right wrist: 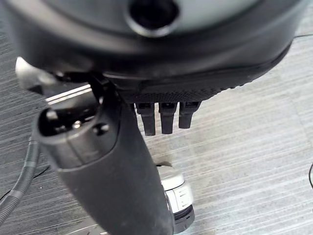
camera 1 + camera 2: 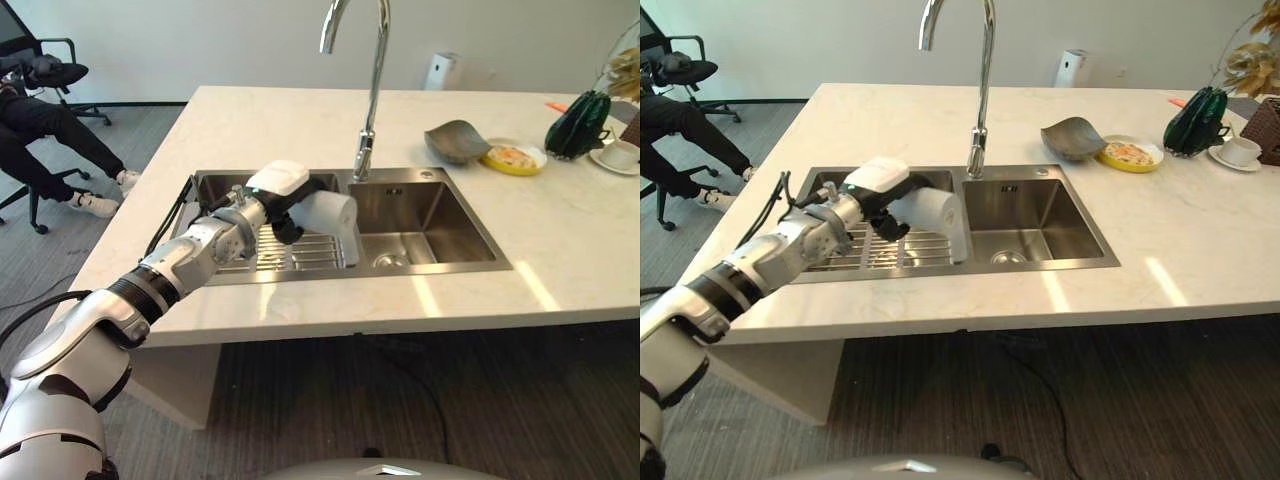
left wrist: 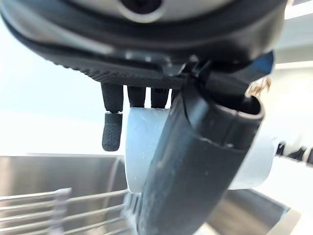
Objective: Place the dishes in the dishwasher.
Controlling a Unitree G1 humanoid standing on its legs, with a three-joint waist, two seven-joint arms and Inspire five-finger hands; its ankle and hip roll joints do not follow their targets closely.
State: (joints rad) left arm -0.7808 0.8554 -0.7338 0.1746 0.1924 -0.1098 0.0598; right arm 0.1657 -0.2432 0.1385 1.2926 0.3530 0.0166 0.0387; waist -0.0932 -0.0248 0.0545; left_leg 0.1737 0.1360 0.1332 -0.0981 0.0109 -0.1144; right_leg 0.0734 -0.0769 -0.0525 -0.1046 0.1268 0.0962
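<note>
My left hand (image 2: 276, 198) reaches over the left basin of the steel sink (image 2: 470, 262), its fingers and thumb curled round a white cup (image 2: 331, 212) that lies on its side in the grasp. The cup (image 3: 141, 147) hangs just above a wire rack (image 2: 305, 255) in that basin. In the left wrist view the thumb (image 3: 195, 181) crosses the cup's wall. A grey bowl (image 2: 455, 140) and a yellow plate with food (image 2: 514, 158) stand on the counter at the back right. My right hand (image 1: 146, 54) hangs over grey carpet with relaxed fingers, holding nothing.
A tall curved faucet (image 2: 370, 90) rises behind the sink's divider. A dark green object (image 2: 577, 125) and a white cup on a saucer (image 2: 622, 155) sit at the far right. A person's legs (image 2: 50, 150) and an office chair are at the far left.
</note>
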